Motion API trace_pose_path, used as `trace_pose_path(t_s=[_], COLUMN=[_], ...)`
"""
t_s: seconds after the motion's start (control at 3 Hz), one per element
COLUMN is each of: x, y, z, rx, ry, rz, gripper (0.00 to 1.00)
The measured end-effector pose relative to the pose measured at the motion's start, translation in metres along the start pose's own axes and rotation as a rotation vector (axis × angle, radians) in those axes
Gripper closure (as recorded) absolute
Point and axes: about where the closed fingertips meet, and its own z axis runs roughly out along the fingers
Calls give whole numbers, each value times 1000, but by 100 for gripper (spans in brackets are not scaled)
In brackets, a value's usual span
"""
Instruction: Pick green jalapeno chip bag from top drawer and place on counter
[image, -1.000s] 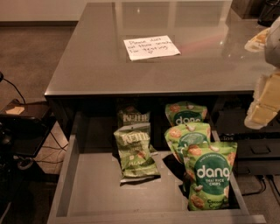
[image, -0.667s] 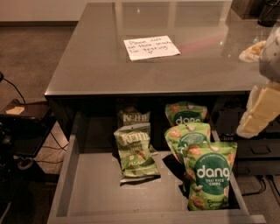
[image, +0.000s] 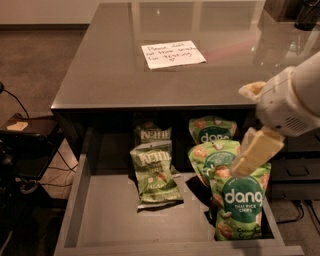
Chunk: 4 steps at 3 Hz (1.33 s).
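The green jalapeno chip bag (image: 152, 172) lies flat in the open top drawer (image: 112, 212), left of centre, with its "Kettle" lettering facing up. A darker second Kettle bag (image: 155, 133) sits behind it under the counter's edge. The counter (image: 115, 75) is glossy grey and carries a white handwritten note (image: 172, 54). My gripper (image: 243, 131) comes in from the right on a white arm and hangs open and empty over the drawer's right side. Its lower finger (image: 254, 152) points down at the dang bags, well to the right of the Kettle bag.
Three brighter green dang bags (image: 240, 205) (image: 216, 156) (image: 212, 129) fill the drawer's right side. The drawer's front left floor is bare. Dark equipment and cables (image: 22, 165) stand on the floor to the left. A dark shelf unit (image: 295, 170) is on the right.
My arm and gripper have moved left and down from the right edge, coming over the drawer's right side above the dang bags. The bags have not moved.
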Motion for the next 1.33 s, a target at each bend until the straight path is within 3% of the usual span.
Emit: trace_pose_path(t_s=[0.33,0.67,1.0,1.33], x=[-39,-39,-29,-22], y=[19,19,24,26], z=[76,77,101,145], rx=[20,20,49,81], ry=[-90,-90,-85,-98], rz=[51,51,19,-5], gripper=[0,0,0,0])
